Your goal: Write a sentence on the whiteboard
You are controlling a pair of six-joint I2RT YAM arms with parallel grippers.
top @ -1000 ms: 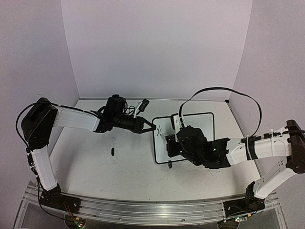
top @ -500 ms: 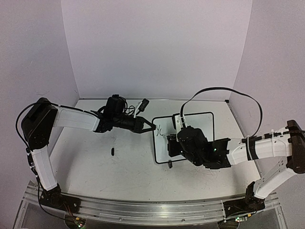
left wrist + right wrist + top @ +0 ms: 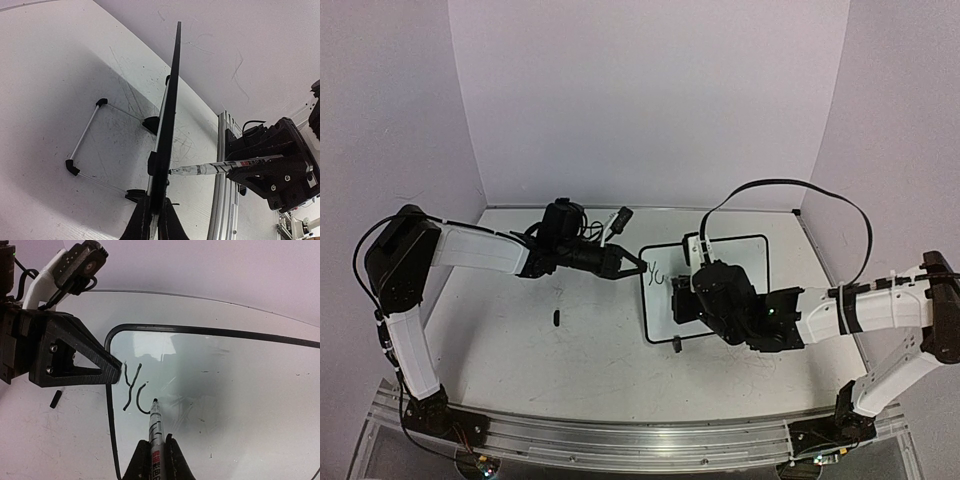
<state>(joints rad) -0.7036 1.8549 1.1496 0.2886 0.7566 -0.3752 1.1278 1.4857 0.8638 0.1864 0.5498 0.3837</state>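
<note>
Tabletop first: the whiteboard stood on it, right of the middle, leaning back on a wire stand. The left gripper was pinched shut on the board's left edge near its upper corner, steadying it. The right gripper was closed around a marker, whose tip touched the board just inside that same corner. Two marks showed there: a finished Y-like letter and, beside it, an open curve ending at the tip. A small black piece, possibly the cap, lay on the table well to the left of the board.

The sentence had barely begun, I judged, with the second letter in hand. Doing it well called for light, even pressure, enough for an unbroken line without pushing the board back on its stand. The left grip should not slacken while the tip pressed. Letters should be small and level, since the row had to run rightward across the bare board, and the tip should lift fully between them.
</note>
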